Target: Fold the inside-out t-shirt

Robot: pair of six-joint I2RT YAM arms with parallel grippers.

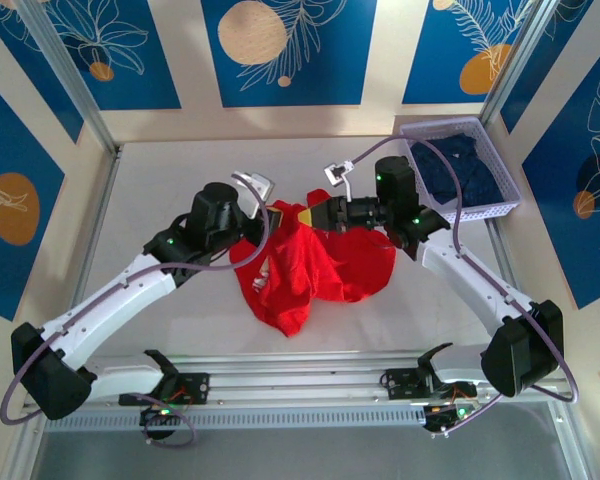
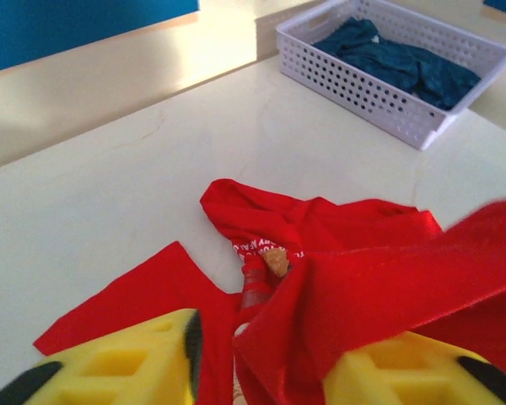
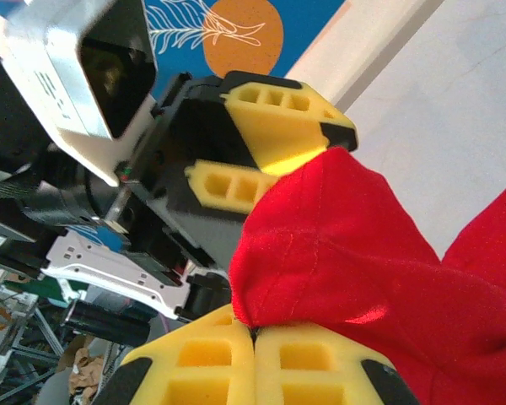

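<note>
- You face deep blue wall panels (image 1: 140, 90), each painted with orange discs (image 1: 252, 32) and white leaf outlines (image 1: 105, 45) (cream bands (image 1: 190, 50) run between them).
- Silver metal frame posts (image 1: 68, 70) rise at the far corners ahead of you.
- Your matte white tabletop (image 1: 160, 170) is evenly lit, with soft shadows.

The t-shirt (image 1: 320, 265) is red (white lettering (image 2: 255, 246)), the basket (image 2: 363, 84) white.

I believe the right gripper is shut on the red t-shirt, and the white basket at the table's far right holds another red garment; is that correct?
Not quite. The basket holds dark blue clothing, not a red garment, as the left wrist view shows. The rest stands: the right gripper is shut on the t-shirt.
</note>
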